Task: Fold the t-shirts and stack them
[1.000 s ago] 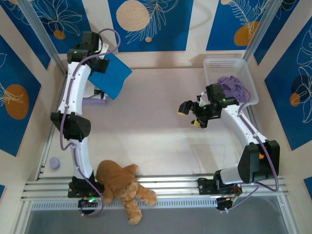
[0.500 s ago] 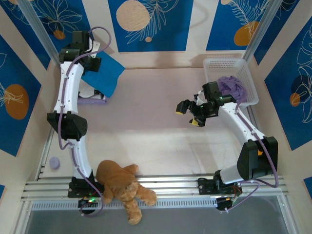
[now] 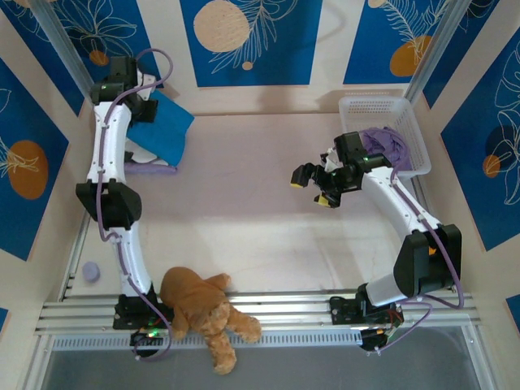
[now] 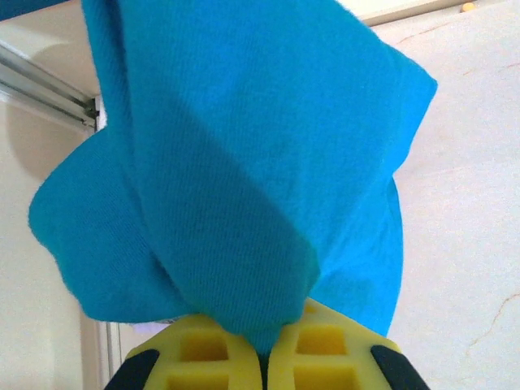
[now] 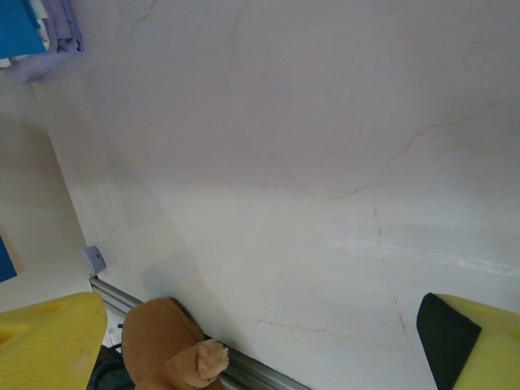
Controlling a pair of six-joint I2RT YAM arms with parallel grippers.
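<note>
left gripper (image 4: 264, 357): yellow fingers pinched together | holds: teal-blue t-shirt (image 4: 244, 162) draping | below: pale table (image 4: 463, 203)

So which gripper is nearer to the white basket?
Right. The right gripper hovers just beside the basket; the left gripper is across the table, shut on the teal t-shirt.

A brown plush teddy bear (image 3: 203, 313) lies over the near edge of the pale marbled counter (image 3: 244, 219); a white plastic mesh basket (image 3: 366, 110) sits at the counter's far right corner.
</note>
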